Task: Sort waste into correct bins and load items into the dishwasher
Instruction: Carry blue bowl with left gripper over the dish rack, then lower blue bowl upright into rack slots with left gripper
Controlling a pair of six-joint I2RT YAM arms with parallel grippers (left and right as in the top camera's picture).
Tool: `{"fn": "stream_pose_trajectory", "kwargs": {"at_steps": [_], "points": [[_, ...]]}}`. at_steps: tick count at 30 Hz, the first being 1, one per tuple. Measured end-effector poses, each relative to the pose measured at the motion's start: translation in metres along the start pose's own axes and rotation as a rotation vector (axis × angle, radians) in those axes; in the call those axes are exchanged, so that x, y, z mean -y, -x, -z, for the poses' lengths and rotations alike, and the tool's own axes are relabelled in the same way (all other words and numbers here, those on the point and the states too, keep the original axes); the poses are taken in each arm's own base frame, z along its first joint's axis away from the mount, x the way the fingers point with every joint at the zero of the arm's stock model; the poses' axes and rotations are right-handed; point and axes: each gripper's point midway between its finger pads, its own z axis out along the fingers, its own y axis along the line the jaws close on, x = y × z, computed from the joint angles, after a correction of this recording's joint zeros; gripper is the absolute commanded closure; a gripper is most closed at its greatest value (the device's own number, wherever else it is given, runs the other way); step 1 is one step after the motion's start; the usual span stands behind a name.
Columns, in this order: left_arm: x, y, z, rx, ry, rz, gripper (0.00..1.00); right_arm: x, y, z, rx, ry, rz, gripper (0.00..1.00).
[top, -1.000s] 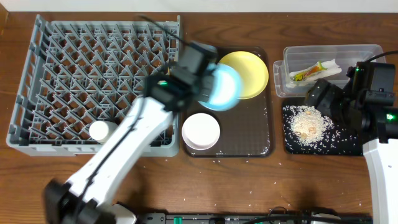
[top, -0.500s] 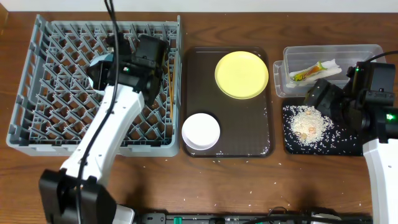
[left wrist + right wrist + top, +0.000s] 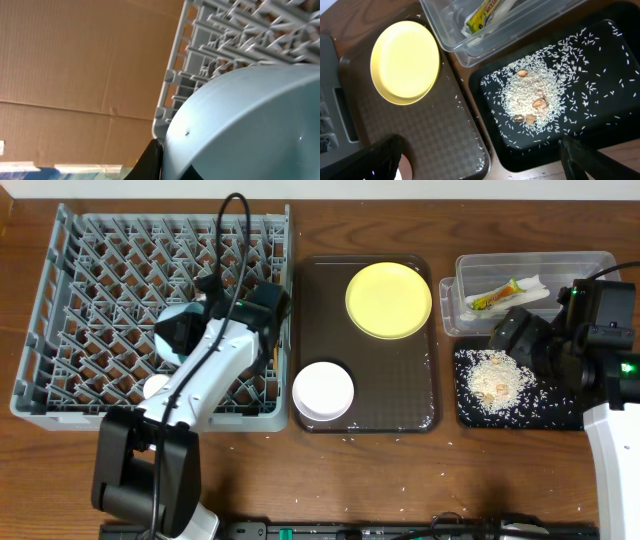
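My left gripper point(image 3: 197, 332) is shut on the light blue bowl point(image 3: 176, 332), holding it tilted over the front middle of the grey dish rack point(image 3: 60, 300). In the left wrist view the bowl point(image 3: 250, 125) fills the lower right of the frame, with a black finger point(image 3: 150, 161) against its rim and the rack point(image 3: 225, 40) behind. A small white cup point(image 3: 155, 387) stands in the rack. The yellow plate point(image 3: 389, 300) and white bowl point(image 3: 323, 390) lie on the brown tray. My right gripper point(image 3: 508, 340) hangs open and empty over the black tray point(image 3: 560, 410) of rice crumbs point(image 3: 492, 375).
The clear tub point(image 3: 585, 265) at back right holds the snack wrapper point(image 3: 495, 298) and white tissue point(image 3: 535, 284). The right wrist view shows the plate point(image 3: 405, 60), tub point(image 3: 470, 45), crumbs point(image 3: 530, 100) and brown serving tray point(image 3: 445, 130). Loose rice lies on the table.
My left arm carried the light blue bowl off the brown tray, left over the rack, then down toward its front middle. The right arm has not moved.
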Motion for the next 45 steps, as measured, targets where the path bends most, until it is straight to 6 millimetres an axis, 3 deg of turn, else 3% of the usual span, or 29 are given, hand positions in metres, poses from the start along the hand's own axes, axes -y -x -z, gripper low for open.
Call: {"fn": "stream_pose_trajectory", "kwargs": {"at_steps": [9,15,22,31,36,45], "points": [[0.006,0.003,0.009,0.024,-0.023,0.017,0.93,0.000,0.000,0.000,0.000,0.000,0.000,0.02],[0.024,-0.013,0.012,0.006,-0.066,0.025,0.93,0.000,0.000,0.000,0.000,-0.001,0.000,0.02],[0.032,-0.008,0.024,0.045,-0.090,0.046,0.93,0.000,0.000,0.000,0.000,0.000,0.000,0.02],[0.022,-0.005,0.028,0.083,-0.031,0.013,0.93,0.000,0.000,0.000,-0.001,-0.001,0.000,0.02],[0.017,-0.004,0.017,0.064,-0.013,0.091,0.93,0.000,0.000,0.000,-0.001,-0.001,0.000,0.02],[0.020,0.001,0.017,0.072,-0.022,0.155,0.92,0.001,-0.002,0.000,-0.008,-0.004,0.000,0.02]]}}
